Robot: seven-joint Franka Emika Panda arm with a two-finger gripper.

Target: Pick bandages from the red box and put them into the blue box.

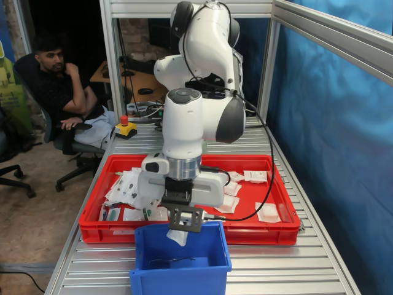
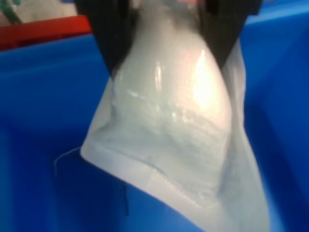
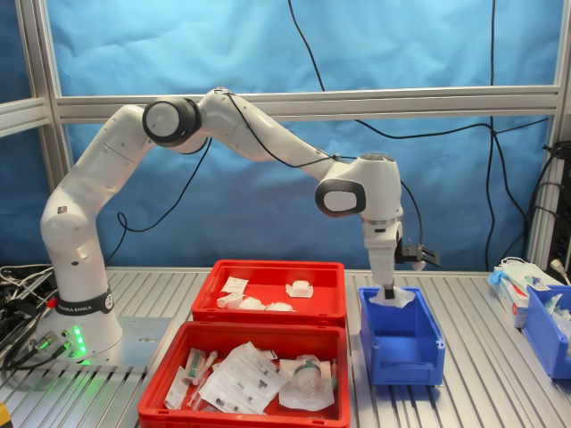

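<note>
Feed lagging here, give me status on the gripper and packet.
Gripper shut on white square bandage packet. Packet hanging over bright-blue plastic bin. Nothing blocking the drop.

The claw (image 3: 389, 291) hangs over the blue box (image 3: 400, 348), pinching a white bandage (image 3: 393, 299) at the box's rim.

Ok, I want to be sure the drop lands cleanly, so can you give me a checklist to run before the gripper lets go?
1. Packet held: bandage pinched in the gripper - ok.
2. Over the target: packet hangs above the blue box opening in both exterior views - ok.
3. Clear of the rim: wrist view shows blue walls around the packet, none touching - ok.
4. Room inside the box: floor empty but for a thin wire - ok.
5. More to fetch: packets remain in the red box - ok.
</note>
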